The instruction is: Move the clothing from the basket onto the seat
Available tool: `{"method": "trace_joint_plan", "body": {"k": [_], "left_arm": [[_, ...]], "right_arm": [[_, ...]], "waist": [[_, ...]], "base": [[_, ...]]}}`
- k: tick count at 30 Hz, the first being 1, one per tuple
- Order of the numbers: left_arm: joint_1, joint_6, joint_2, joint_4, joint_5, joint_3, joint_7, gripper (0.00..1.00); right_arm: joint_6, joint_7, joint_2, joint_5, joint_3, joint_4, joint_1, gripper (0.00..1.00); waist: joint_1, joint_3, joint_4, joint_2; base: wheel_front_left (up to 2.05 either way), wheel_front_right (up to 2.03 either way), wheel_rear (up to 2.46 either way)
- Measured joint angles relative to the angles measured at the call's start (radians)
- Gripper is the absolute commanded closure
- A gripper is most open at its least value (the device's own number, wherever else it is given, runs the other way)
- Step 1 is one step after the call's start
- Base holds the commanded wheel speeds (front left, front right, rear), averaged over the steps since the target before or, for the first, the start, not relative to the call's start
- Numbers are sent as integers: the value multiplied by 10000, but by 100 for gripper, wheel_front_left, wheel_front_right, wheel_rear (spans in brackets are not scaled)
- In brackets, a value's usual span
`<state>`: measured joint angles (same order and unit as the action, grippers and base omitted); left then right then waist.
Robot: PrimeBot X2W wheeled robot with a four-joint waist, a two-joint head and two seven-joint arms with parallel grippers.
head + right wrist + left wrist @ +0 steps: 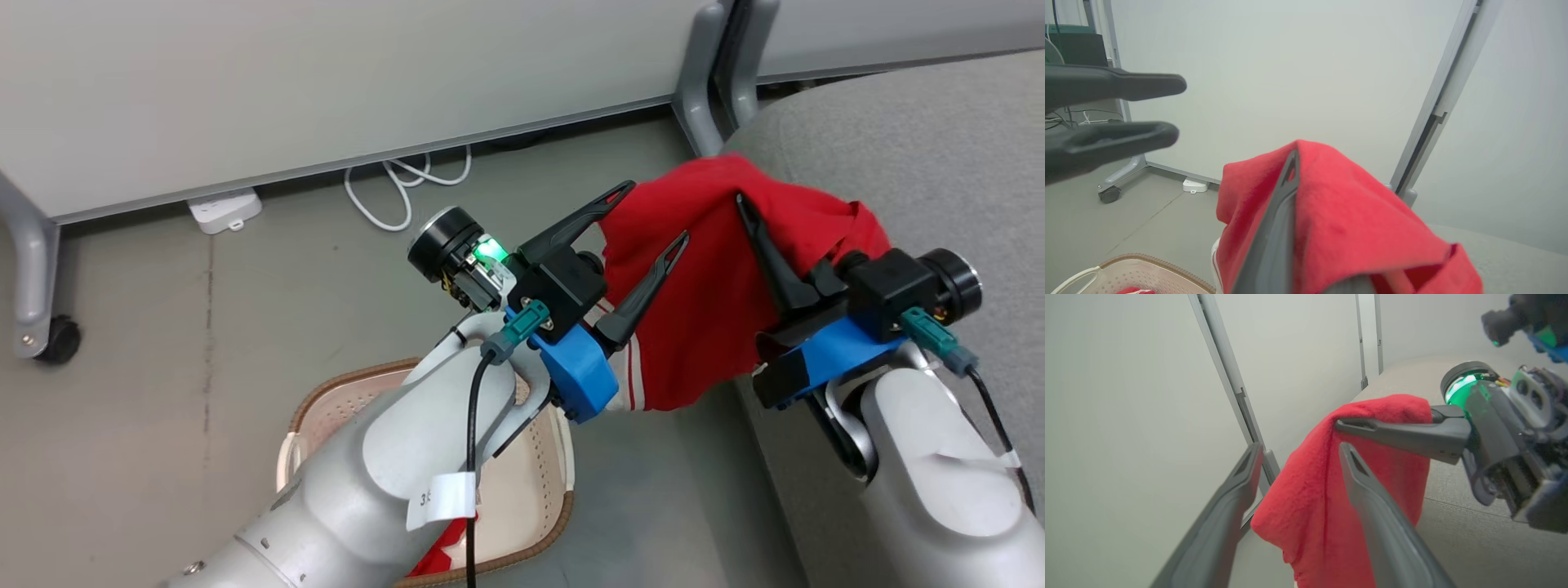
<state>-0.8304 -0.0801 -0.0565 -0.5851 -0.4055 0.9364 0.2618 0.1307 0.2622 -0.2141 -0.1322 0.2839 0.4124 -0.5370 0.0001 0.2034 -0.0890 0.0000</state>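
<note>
red clothing counts two pieces: one garment [702, 310] hangs pinched in the right gripper's [743, 202] closed fingers by the single grey seat's [898, 147] edge; a second garment [437, 555] lies in the one basket [343, 380]. the left gripper's [656, 212] fingers stand wide apart, gripping nothing.

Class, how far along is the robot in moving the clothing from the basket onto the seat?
Done: one red garment is out of the basket, and the left gripper stands open beside it. In hand: the right gripper is shut on that garment, holding it at the edge of the seat. Left: laying it down there, then the red clothing lying in the basket.
</note>
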Motion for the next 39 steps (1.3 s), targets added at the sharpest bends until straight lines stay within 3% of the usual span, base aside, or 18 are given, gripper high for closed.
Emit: {"method": "trace_joint_plan", "body": {"k": [13,20,31,39], "left_arm": [[279,-184,42,100,196,453,0,0],[300,-236,56,117,213,669,0,0],[365,-265,58,107,255,832,0,0],[344,-253,61,261,314,798,2,0]], "right_arm": [[0,0,-336,176,-1799,-1152,1051,100],[0,0,-73,213,-2713,-1569,1792,100],[0,0,341,257,-3296,-1778,2441,100],[0,0,232,345,-3423,-2023,2079,100]], "waist": [[0,371,-1576,0],[0,576,-2194,0],[0,777,-2604,0],[-1,926,-2625,0]], "base": [[0,0,0],[0,0,0],[0,0,0],[0,0,0]]}}
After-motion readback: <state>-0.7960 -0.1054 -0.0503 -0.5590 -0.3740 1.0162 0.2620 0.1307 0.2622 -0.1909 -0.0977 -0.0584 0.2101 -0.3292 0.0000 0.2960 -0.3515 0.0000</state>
